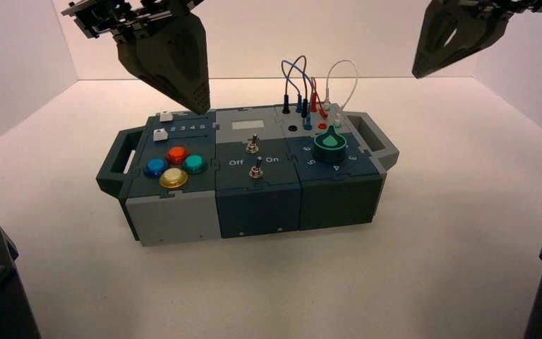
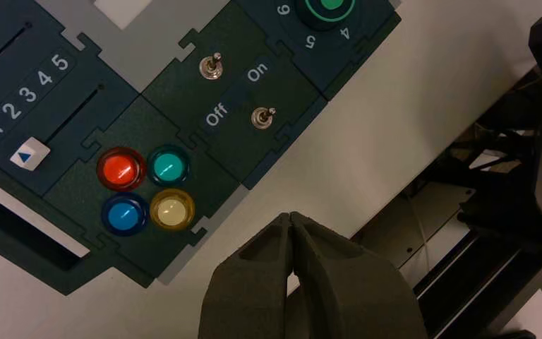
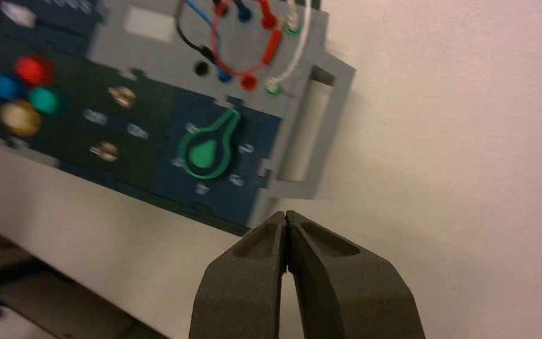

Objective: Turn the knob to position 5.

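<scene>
right gripper (image 3: 286, 215) pinched together, high past the box's right end, not yet reaching | knob (image 1: 330, 141) untouched, tip points away from 5 (image 1: 311, 162) | left gripper (image 2: 291, 217) together, waiting above

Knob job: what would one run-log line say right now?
knob: untouched | left hand: shut, above box's left | right hand: shut, raised beyond box's right end

Dim, even light; the right wrist view is motion-blurred.
</scene>
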`<action>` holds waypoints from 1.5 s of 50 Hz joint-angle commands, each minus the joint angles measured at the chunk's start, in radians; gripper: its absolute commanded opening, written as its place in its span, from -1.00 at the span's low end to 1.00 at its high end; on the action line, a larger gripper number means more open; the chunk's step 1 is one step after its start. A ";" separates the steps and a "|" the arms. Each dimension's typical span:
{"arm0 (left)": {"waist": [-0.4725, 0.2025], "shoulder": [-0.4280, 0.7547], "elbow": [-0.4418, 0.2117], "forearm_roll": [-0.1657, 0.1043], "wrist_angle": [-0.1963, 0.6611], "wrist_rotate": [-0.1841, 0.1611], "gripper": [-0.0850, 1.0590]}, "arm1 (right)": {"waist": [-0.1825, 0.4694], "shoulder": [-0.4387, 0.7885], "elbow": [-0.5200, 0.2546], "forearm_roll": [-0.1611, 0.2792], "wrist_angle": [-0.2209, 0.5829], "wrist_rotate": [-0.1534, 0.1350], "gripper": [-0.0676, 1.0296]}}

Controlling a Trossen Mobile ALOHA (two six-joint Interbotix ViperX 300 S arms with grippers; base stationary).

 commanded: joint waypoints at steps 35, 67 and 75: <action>-0.003 -0.011 -0.011 0.012 -0.003 0.017 -0.91 | 0.121 0.350 -0.129 -0.060 -0.052 -0.078 -0.92; -0.003 -0.012 -0.009 0.018 -0.002 0.017 -0.91 | 0.183 0.486 -0.218 -0.066 -0.055 -0.081 -0.92; -0.003 -0.012 -0.012 0.021 -0.002 0.017 -0.91 | 0.183 0.517 -0.238 -0.067 -0.060 -0.089 -0.92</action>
